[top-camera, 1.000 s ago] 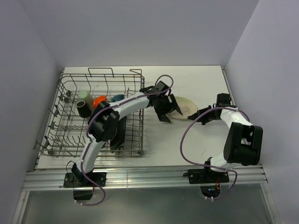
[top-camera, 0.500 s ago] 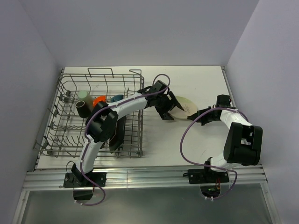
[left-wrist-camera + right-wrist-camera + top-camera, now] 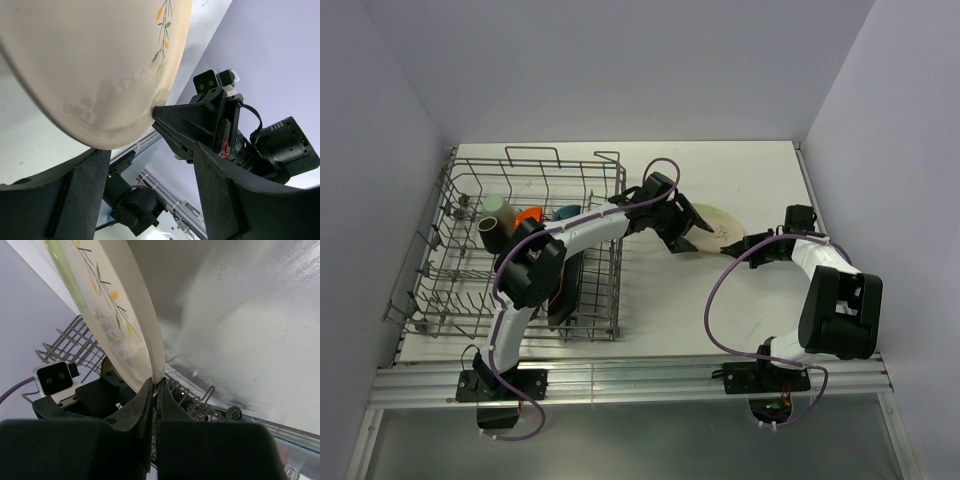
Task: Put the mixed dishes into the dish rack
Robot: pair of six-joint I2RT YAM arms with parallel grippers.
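A pale green-cream round plate (image 3: 715,218) with a leaf sprig stands tilted on edge, right of the dish rack (image 3: 448,292). My right gripper (image 3: 741,243) is shut on its rim, and the right wrist view shows the fingers (image 3: 145,400) pinching the thin edge of the plate (image 3: 100,305). My left gripper (image 3: 687,238) is open at the plate's left side. In the left wrist view its fingers (image 3: 85,180) stand wide apart just below the plate (image 3: 90,60).
In the rack are a green cup (image 3: 501,205), a brown cup (image 3: 490,229), an orange bowl (image 3: 531,215), a blue bowl (image 3: 569,211) and a black plate (image 3: 566,290). The left arm passes over the rack's right side. Walls enclose the table on three sides.
The left gripper has moved up and right to the plate's edge, and its jaws have narrowed somewhat. The rack has shifted slightly left. The right gripper still holds the rim.
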